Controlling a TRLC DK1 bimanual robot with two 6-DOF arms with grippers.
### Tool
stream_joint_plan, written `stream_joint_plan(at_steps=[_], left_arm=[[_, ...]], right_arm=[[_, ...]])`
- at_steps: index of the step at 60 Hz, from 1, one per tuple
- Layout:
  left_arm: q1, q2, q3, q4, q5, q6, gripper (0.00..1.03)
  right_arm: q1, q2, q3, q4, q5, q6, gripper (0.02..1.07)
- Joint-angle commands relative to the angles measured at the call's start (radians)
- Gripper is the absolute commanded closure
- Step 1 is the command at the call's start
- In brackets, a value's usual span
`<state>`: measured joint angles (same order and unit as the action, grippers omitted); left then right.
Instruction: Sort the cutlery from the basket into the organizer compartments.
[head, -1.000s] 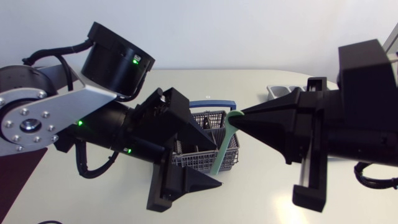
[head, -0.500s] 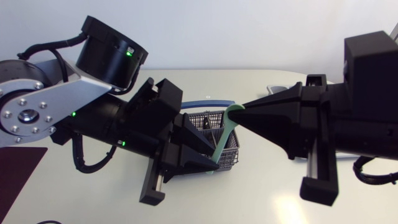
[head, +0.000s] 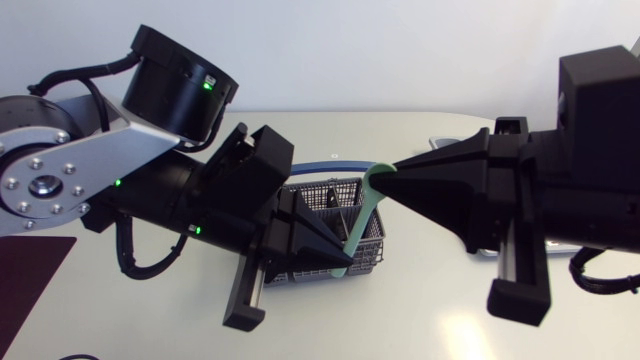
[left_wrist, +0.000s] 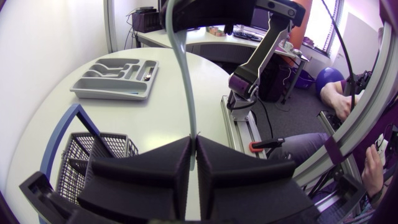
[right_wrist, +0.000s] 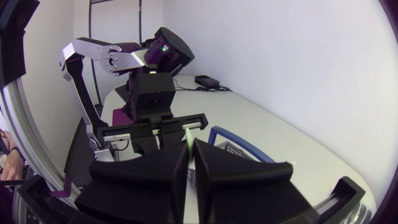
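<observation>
Left gripper (left_wrist: 193, 149): fingers pinched on the green utensil (left_wrist: 185, 74) at its handle, just above the basket (left_wrist: 99, 152).
Right gripper (head: 388, 185): pinching its upper end over the basket, likely mid-handover.
Organizer (left_wrist: 106, 93): well beyond the basket, the utensil's destination.

green spoon (head: 358, 225): tilted, above wire basket (head: 325, 190) | grey organizer (left_wrist: 115, 79): well apart

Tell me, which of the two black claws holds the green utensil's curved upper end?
The right gripper, coming in from the head view's right; the left gripper grips the green utensil at its lower handle end.
</observation>
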<state>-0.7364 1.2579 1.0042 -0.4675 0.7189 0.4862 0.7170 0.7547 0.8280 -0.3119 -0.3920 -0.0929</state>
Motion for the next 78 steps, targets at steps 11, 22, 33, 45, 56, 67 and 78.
stream_joint_plan(at_steps=[11,22,33,45,56,67,78], left_arm=[[0.037,-0.014,0.059,-0.003,-0.016,-0.047,1.01],[0.049,-0.037,0.063,0.049,-0.119,-0.074,1.00],[-0.004,-0.048,0.033,0.173,-0.323,-0.113,1.00],[-0.038,-0.046,0.013,0.267,-0.469,-0.138,1.00],[-0.066,-0.038,0.004,0.323,-0.575,-0.138,1.00],[-0.086,-0.035,-0.012,0.372,-0.628,-0.133,1.00],[-0.112,-0.029,-0.021,0.395,-0.674,-0.130,1.00]], right_arm=[[-0.062,-0.037,-0.020,0.019,0.035,0.030,0.48],[-0.062,-0.032,-0.023,0.039,0.122,0.041,0.47],[-0.033,0.026,-0.020,0.069,0.200,0.042,0.47],[0.050,0.083,-0.026,0.157,0.331,0.041,0.46],[0.088,0.129,-0.021,0.237,0.401,0.030,0.44],[0.147,0.166,-0.013,0.301,0.476,-0.005,0.44],[0.145,0.206,0.026,0.316,0.513,-0.002,0.44]])
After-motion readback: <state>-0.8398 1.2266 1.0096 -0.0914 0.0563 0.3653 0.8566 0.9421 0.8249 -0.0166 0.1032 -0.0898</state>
